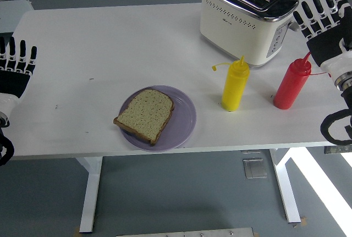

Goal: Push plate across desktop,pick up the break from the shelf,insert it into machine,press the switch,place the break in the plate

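Bread (145,114) lies on the plate (186,117) (near counter (110,50) edge); left hand (14,72) and right hand (324,28) fingers spread, empty, the right beside the toaster (245,20).

One toaster (246,17). Two squeeze bottles: one yellow (235,84), one red (292,84). One plate (184,117). One bread slice (145,114). Two hands: left (15,69), right (325,25).

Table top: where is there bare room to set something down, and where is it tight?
The widest bare patch lies between the left hand, the toaster and the plate. It is crowded on the right: the yellow bottle and red bottle stand just in front of the toaster, with the right hand beside them.
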`<act>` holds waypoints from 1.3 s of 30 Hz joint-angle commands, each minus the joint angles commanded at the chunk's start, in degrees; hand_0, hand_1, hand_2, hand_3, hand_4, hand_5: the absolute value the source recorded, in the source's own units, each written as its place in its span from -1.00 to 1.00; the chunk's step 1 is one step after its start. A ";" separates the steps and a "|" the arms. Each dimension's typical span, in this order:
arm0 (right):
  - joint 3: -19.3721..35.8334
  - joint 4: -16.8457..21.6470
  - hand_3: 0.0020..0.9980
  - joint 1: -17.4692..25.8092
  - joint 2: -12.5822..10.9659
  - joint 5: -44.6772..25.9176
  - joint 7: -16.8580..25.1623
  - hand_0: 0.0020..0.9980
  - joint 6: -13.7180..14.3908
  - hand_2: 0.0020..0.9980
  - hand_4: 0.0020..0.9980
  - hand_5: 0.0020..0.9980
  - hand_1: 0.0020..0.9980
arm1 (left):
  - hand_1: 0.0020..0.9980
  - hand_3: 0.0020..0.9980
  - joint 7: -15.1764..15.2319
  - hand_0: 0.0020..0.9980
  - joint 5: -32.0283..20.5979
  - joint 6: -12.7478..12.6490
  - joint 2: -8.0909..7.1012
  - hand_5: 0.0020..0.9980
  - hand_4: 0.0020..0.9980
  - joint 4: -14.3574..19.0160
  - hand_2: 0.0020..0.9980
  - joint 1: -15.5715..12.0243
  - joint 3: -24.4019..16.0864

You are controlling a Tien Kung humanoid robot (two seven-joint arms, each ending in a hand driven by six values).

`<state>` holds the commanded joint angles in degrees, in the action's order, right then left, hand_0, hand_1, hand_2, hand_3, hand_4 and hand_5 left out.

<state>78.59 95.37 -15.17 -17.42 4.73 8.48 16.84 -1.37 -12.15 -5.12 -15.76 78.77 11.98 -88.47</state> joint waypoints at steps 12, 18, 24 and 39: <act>-0.88 -0.17 0.17 0.03 0.10 0.18 0.03 0.51 0.09 0.26 0.31 -0.33 0.34 | 0.41 0.36 0.17 0.56 -0.05 0.00 -0.08 1.00 0.23 0.11 0.33 -0.06 -0.33; -1.05 -0.14 0.17 0.11 0.05 0.26 0.06 0.51 0.11 0.26 0.31 -0.34 0.34 | 0.41 0.36 0.20 0.56 -0.03 0.02 -0.05 1.00 0.23 0.21 0.33 -0.07 -0.34; -1.04 0.05 0.17 0.29 -0.08 0.33 0.05 0.51 0.16 0.26 0.30 -0.35 0.34 | 0.41 0.36 0.22 0.56 -0.03 0.01 -0.07 1.00 0.23 0.31 0.33 -0.04 -0.35; -1.74 0.48 0.17 -0.15 -0.34 0.69 0.00 0.50 0.27 0.26 0.28 -0.37 0.33 | 0.41 0.36 0.23 0.56 0.11 0.01 -0.10 1.00 0.24 0.56 0.33 -0.14 -0.59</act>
<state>76.85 95.85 -15.32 -17.75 5.42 8.48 17.11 -1.14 -12.04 -5.11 -15.86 79.33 11.83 -89.07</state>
